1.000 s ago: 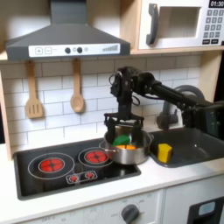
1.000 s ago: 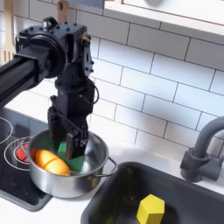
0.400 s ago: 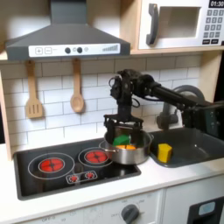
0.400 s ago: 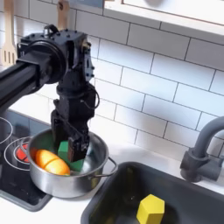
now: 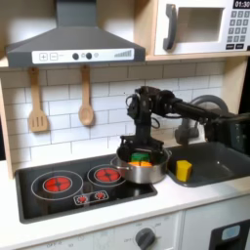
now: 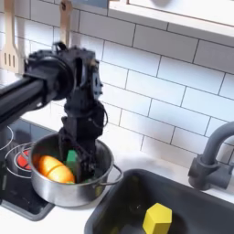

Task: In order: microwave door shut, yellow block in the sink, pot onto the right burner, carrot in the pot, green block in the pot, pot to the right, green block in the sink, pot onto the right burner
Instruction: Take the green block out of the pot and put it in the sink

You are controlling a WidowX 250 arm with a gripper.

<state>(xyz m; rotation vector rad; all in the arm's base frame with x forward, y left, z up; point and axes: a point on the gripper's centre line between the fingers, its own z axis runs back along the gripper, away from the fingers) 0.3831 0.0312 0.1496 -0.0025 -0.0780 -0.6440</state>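
Comparing this moment with the one a second before, we saw that the gripper [image 6: 77, 157] had come down a little and drifted toward the second exterior view's right, and the green block [image 6: 72, 158] had not been lifted. The block still lay in the pot [image 6: 102, 174]; now the open fingers were lower, down inside the pot. In the first exterior view the same shift showed as the arm moving lower, with the green block [image 5: 142, 156] visible just above the pot [image 5: 156, 172].

The carrot [image 6: 53, 168] remained in the pot, on the second exterior view's left of the gripper, and we could not tell whether the fingers brushed it. The yellow block [image 6: 157, 220] stood in the sink [image 6: 196, 203] as before, and the microwave door [image 5: 195, 27] looked closed.

We judged this to be the take-out step: the gripper was open and moving down, and the block was not yet grasped. Carrying it across to the sink on the second exterior view's right would come after the grasp, and the near rim of the pot was the thing to clear first.
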